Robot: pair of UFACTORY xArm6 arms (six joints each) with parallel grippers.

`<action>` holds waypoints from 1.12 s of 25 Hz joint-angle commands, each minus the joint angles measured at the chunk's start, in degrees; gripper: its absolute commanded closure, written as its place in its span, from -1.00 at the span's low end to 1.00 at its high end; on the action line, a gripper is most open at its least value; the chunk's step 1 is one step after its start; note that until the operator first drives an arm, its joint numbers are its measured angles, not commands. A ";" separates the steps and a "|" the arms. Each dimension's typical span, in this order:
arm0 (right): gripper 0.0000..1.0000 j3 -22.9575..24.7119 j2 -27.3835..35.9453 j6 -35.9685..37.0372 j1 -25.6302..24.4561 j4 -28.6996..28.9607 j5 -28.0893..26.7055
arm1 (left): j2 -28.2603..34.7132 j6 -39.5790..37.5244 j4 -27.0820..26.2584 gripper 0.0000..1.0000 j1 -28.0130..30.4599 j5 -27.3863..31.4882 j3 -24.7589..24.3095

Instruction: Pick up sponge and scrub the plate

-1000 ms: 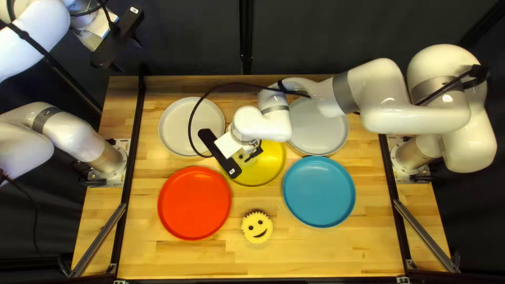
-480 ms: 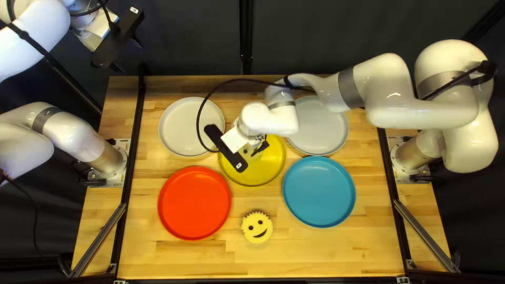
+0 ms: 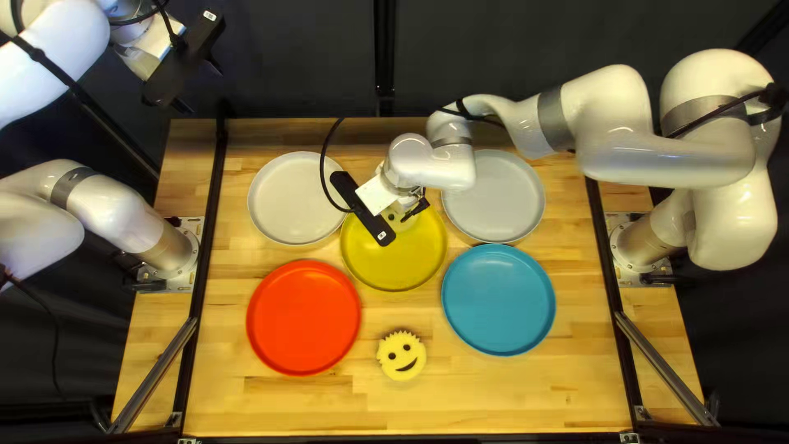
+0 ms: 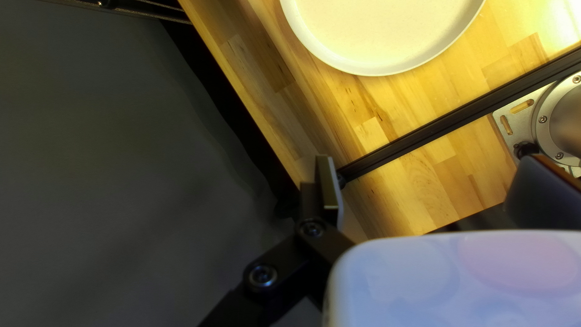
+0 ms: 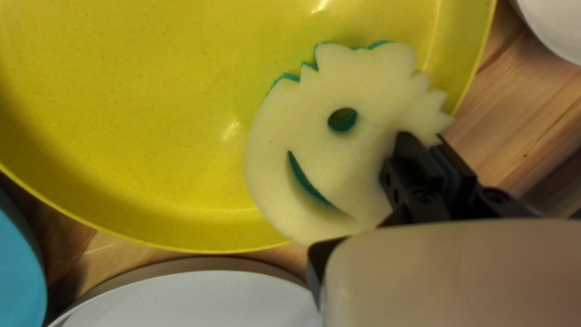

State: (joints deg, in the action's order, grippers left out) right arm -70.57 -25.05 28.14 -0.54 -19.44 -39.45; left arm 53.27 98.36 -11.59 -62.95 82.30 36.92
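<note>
Sponge: pale yellow smiley face (image 5: 327, 145), green layer showing along its far edge; over the yellow plate (image 3: 394, 259), on the side toward the surface's (image 3: 493, 395) far edge, partly across the rim. Cannot tell whether it touches the plate.
Right hand (image 3: 409, 212): narrow, pinching the sponge near its jagged edge; one eye and the mouth show beside the fingers (image 5: 414, 166).
Left hand (image 3: 200, 87): wide and unloaded, raised beyond the surface's far left corner, dark curtain (image 3: 288, 57) behind.
Second sponge (image 3: 402, 364): smiley face up on the surface, nearer the near edge, between the red plate (image 3: 304, 317) and blue plate (image 3: 498, 300), touching neither.
Far plates: white plate (image 3: 288, 205) to the left of the yellow one, grey plate (image 3: 501, 205) to its right, the latter partly hidden by the right arm (image 3: 649, 156).
Near plates: red at the left, blue at the right.
</note>
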 commanded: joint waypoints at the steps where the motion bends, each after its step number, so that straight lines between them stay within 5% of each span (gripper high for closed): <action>1: 1.00 -2.06 -1.46 -2.97 4.20 -2.33 -1.42 | 0.00 0.00 0.00 -1.00 0.00 0.00 0.00; 7: 1.00 -2.23 -1.94 -2.47 4.76 -3.65 -1.50 | 0.00 0.00 0.00 -1.00 0.00 0.00 0.00; 19: 1.00 2.48 0.52 5.49 -4.68 -1.91 2.50 | 0.00 0.00 0.00 -1.00 0.00 0.00 0.00; 28: 1.00 3.80 2.95 4.20 -4.69 -3.92 0.87 | 0.00 0.00 0.00 -1.00 0.00 0.00 0.00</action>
State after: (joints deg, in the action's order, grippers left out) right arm -67.01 -22.47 32.94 -5.56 -22.84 -38.16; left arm 53.27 98.36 -11.59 -62.95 82.30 36.92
